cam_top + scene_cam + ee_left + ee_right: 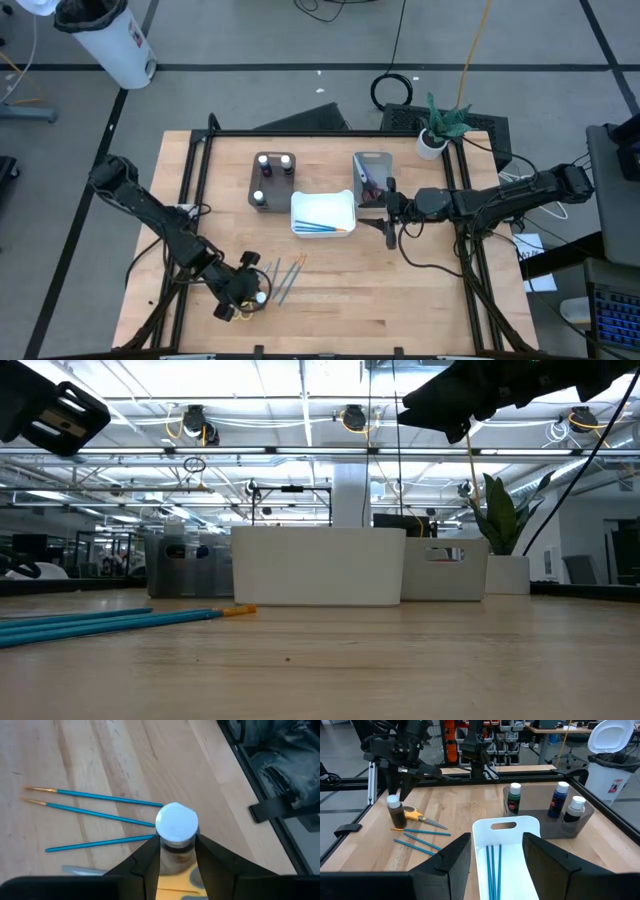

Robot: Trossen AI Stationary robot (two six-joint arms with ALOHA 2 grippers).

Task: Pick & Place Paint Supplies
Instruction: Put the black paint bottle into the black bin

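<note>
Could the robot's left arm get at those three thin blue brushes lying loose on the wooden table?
Yes. The three thin blue brushes lie uncovered right beside it, and the left end effector is empty, just above a small dark paint bottle with a white cap, so it has nothing to put down first.

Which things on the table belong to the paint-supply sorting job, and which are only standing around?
Job:
- paint bottle under the left gripper fingers
- loose brushes
- yellow scissors
- bottles in the brown tray
- brushes in the white tray

Standing around:
- potted plant
- right gripper, waiting
</note>
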